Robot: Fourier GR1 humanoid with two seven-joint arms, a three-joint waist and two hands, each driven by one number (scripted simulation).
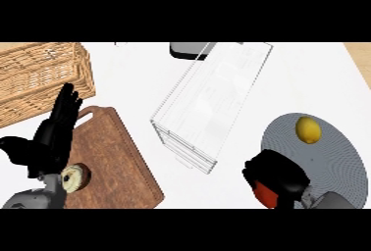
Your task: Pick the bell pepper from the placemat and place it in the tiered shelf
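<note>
On the placemat (pixel 340 162), the right robot hand (pixel 279 176) clutches the bell pepper (pixel 267 196) (red).

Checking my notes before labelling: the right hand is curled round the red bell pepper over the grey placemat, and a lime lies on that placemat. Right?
Not quite: the fruit on the placemat is a yellow lemon, not a lime. The head view shows it. The right hand is indeed curled round the red bell pepper there.
</note>
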